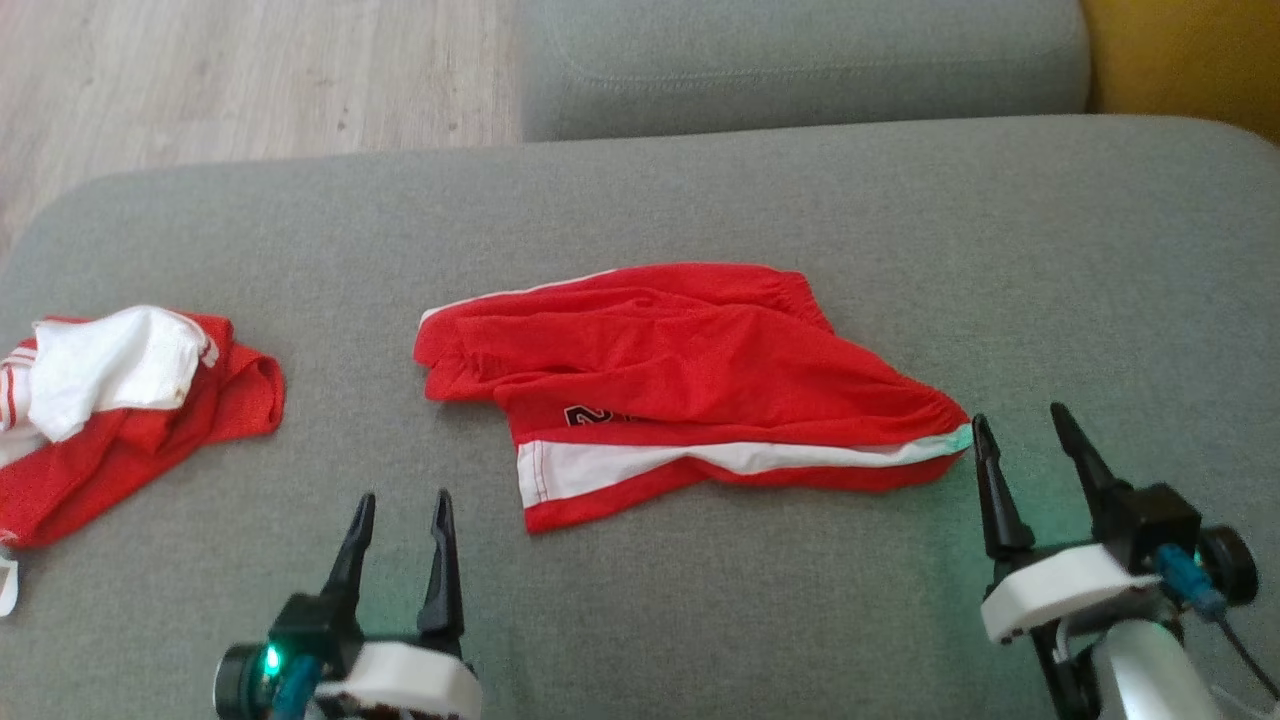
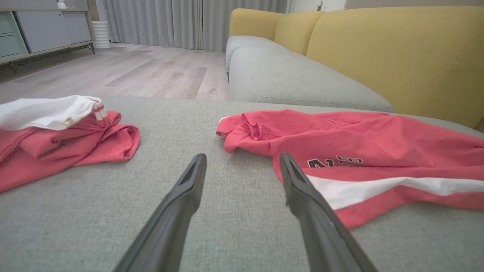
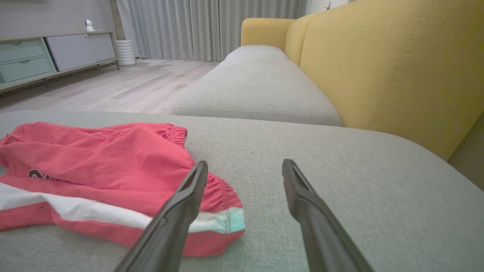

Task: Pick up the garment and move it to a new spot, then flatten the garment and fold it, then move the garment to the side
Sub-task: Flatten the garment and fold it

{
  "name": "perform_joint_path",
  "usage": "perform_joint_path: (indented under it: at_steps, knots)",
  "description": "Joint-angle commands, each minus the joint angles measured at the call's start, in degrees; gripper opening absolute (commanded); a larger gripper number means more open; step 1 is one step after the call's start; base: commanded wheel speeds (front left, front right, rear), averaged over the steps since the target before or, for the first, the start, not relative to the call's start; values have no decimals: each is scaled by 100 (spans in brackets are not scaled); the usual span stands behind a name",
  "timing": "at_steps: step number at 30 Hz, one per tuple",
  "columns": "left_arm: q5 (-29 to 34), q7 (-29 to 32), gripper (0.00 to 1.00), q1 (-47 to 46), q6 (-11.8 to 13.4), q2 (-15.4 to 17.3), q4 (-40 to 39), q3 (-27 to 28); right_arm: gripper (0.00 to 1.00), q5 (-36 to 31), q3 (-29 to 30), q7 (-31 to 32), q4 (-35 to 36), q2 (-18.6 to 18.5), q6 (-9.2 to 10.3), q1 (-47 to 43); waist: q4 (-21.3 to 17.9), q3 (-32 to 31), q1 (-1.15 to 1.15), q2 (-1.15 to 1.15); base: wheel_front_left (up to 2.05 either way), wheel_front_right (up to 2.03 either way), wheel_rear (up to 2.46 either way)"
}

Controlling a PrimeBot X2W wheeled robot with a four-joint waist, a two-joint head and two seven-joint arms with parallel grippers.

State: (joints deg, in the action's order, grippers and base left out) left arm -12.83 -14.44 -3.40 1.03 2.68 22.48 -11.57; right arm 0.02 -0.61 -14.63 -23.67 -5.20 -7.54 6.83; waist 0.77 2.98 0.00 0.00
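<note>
Shorts (image 1: 690, 380) lie rumpled mid-cushion (image 1: 700, 200), between left pincer (image 1: 405, 497) and right pincer (image 1: 1018, 415), both spread apart and empty. A shallow pinch may catch one layer, bunching them; the nearby pile (image 1: 120, 400) invites a wrong grab.

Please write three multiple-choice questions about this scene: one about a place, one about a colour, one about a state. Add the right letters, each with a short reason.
1. Where does the pile of clothes lie, seen from the shorts?
A. on the robot's right
B. on the robot's left
C. on top of them

2. What colour is the stripe on the shorts?
A. yellow
B. black
C. white

3. How is the right gripper?
A. open, holding nothing
B. shut on the shorts
C. shut, empty

Answers: 1 B, the head view shows the pile at the left, apart from the shorts; 2 C, a white band runs along the red cloth; 3 A, its fingers stand apart with bare cushion between them.
</note>
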Motion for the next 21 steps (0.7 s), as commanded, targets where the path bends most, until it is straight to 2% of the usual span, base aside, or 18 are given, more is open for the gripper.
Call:
perform_joint_path:
  at_steps: [1,8,11,12,17,21]
  knots:
    - [36,-56,100,9,23,20,-184,195,100,-31,-71,-37,165,55,5,29,-27,-99,0,0,0,0,0]
    - [-67,-56,100,85,-99,20,-103,129,100,-6,-183,-37,117,153,5,-11,-92,-116,0,0,0,0,0]
    - [-334,-56,100,-32,-316,20,64,-36,100,21,-266,-37,119,165,5,44,-127,-27,0,0,0,0,0]
    - [-334,-56,100,-32,-316,20,64,-36,100,21,-266,-37,119,165,5,44,-127,-27,0,0,0,0,0]
    - [-966,-56,100,-564,-669,20,602,-506,100,114,-432,-37,72,130,5,144,-232,211,0,0,0,0,0]
    - [-1252,-56,100,-955,-774,20,1161,-821,100,186,-515,-37,55,84,5,201,-340,331,0,0,0,0,0]
